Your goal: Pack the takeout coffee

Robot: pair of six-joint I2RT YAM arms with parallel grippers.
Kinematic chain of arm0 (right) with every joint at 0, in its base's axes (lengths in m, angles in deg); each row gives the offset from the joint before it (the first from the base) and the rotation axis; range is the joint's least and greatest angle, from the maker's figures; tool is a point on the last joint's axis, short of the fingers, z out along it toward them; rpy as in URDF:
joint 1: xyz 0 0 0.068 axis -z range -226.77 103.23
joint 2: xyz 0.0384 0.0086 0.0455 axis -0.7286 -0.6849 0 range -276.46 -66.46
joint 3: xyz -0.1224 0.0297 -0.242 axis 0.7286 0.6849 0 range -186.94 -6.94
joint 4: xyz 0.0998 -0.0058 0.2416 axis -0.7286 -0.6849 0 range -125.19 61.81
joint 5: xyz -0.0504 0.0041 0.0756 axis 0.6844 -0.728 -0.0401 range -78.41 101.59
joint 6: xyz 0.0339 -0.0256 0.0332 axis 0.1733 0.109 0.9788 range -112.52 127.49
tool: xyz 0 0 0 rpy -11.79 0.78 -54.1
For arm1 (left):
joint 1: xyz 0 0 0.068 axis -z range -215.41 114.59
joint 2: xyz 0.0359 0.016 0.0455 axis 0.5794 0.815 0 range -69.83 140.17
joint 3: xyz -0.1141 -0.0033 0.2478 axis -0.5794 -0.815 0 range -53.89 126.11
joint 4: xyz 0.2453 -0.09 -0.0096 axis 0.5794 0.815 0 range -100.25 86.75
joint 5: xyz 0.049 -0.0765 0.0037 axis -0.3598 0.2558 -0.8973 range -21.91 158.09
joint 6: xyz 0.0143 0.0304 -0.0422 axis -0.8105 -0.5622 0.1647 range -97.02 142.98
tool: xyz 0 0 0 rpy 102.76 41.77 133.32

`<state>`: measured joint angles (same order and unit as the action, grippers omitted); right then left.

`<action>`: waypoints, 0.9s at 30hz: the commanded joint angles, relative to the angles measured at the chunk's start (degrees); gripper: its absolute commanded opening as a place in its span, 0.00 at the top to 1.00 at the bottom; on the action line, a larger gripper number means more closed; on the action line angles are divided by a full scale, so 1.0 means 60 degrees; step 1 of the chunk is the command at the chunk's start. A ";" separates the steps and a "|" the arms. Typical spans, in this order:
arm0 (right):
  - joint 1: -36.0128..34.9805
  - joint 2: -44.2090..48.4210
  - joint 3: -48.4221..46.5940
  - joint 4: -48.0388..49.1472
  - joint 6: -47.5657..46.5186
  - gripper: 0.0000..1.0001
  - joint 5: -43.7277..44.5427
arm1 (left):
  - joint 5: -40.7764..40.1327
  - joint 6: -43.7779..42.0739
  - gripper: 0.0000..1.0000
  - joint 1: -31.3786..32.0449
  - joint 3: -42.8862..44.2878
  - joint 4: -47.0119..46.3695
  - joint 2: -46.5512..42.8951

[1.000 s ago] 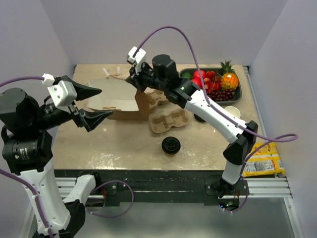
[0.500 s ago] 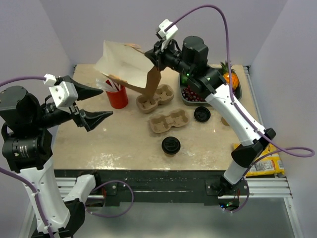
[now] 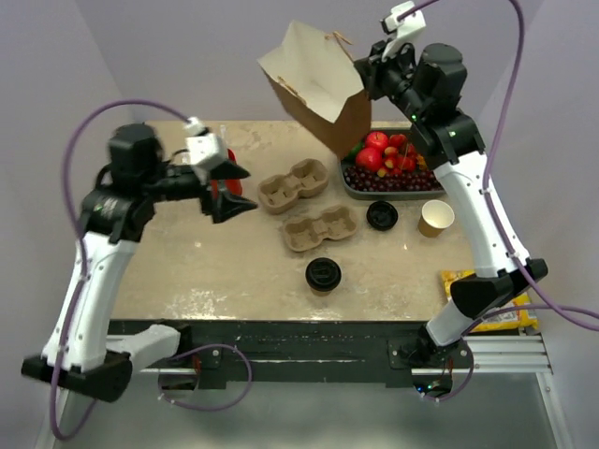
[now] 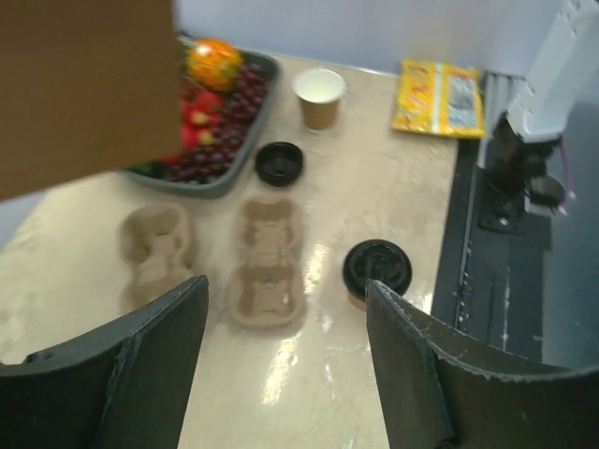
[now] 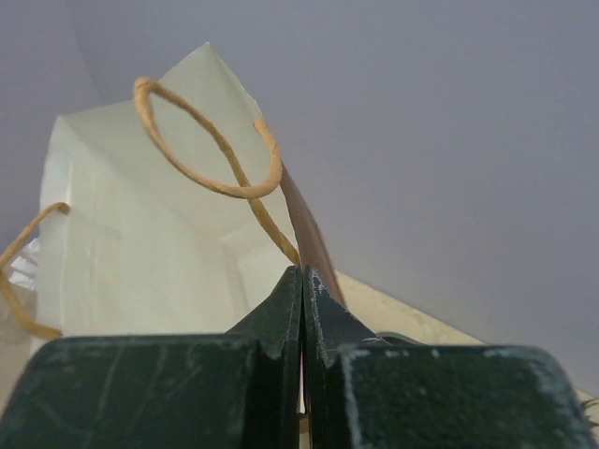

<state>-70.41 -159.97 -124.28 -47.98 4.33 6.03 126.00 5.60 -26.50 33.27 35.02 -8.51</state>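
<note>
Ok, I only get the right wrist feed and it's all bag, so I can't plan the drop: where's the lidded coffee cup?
Observer: The lidded coffee cup stands alone near the front edge of the table, just in front of the nearer cup carrier.
Operator: Is the left gripper on it?
Observer: No. The left gripper is open and empty, up over the left side, apart from the cup.
Operator: Where does my bag sit over all that?
Observer: The paper bag hangs tilted in the air over the back edge, near the fruit tray, far from the cup.
</note>
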 commanded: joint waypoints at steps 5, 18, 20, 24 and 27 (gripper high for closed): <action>0.0980 0.1332 0.0321 0.0369 0.0219 1.00 0.0370 | -0.2825 -0.2311 0.32 0.3465 0.0810 -0.0209 0.3148; 0.1859 0.2007 0.0807 0.0296 0.0146 1.00 0.0912 | -0.5461 -0.0093 0.40 0.4243 0.1090 -0.2534 0.6376; 0.1962 0.2051 0.0806 0.0281 0.0116 1.00 0.1057 | -0.5507 0.0259 0.41 0.4331 0.1002 -0.2813 0.6800; 0.2181 0.2065 0.0821 0.0208 0.0072 1.00 0.1147 | -0.5375 0.0174 0.43 0.4594 0.0652 -0.3004 0.7401; 0.2430 0.2051 0.0807 0.0179 0.0116 1.00 0.1191 | -0.5389 -0.0075 0.44 0.4755 0.0271 -0.3473 0.7577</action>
<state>-57.51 -149.57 -119.19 -48.11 4.85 11.14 94.26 4.44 0.40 37.53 19.61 35.67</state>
